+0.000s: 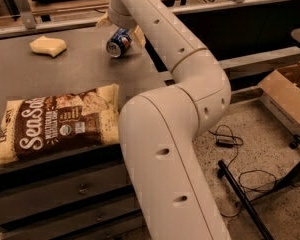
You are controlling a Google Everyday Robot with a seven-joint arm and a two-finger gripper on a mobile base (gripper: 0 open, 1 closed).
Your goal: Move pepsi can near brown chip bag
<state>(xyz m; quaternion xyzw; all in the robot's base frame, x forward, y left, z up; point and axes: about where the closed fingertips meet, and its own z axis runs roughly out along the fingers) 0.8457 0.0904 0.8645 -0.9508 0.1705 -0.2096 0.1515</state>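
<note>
One camera covers the scene. It sits high, close behind my arm (165, 149), and looks forward and steeply down. The nearest segment of my arm fills the lower centre of the frame at close range. The grey tabletop (70, 74) takes up the left half, seen obliquely from its near edge, with the brown chip bag (55, 126) at its near left. My gripper (121, 28) is at the far end of the view, top centre-left, at the pepsi can (119, 42). The right side shows speckled floor (260, 149) and a cardboard box (290, 91).
</note>
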